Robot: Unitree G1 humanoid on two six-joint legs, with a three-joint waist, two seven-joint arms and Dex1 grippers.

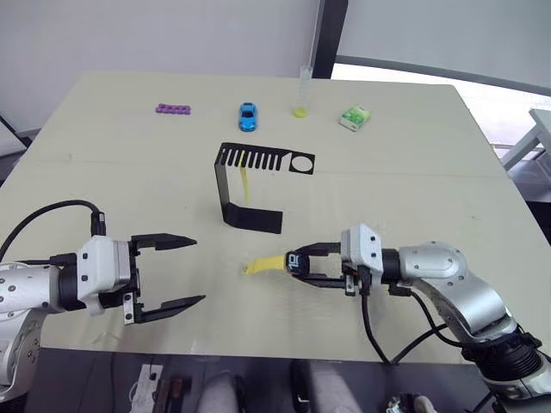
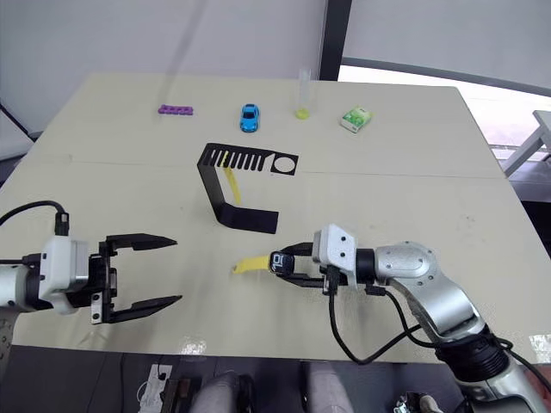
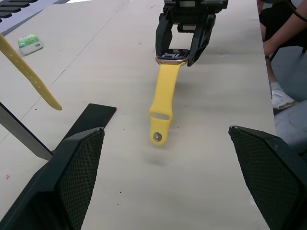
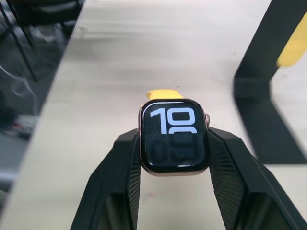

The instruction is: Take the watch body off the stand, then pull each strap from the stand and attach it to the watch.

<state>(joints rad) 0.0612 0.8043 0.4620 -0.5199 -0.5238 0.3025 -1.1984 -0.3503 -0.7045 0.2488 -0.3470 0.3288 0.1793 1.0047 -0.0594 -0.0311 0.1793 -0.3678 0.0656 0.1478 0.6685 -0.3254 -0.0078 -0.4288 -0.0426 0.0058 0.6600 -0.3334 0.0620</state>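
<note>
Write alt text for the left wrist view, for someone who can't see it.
The right end effector grips the watch body just above the table, with one yellow strap attached and trailing toward the camera. The left end effector's two black fingers stand wide open in the foreground; a second yellow strap hangs from the stand.

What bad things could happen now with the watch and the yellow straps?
The right gripper pinches the watch body only by its edges, so it might slip or twist when the next strap is pushed in. The attached strap sticks out above the table and could snag. The second strap hangs in the thin stand, which might tip when the open left gripper pulls.
</note>
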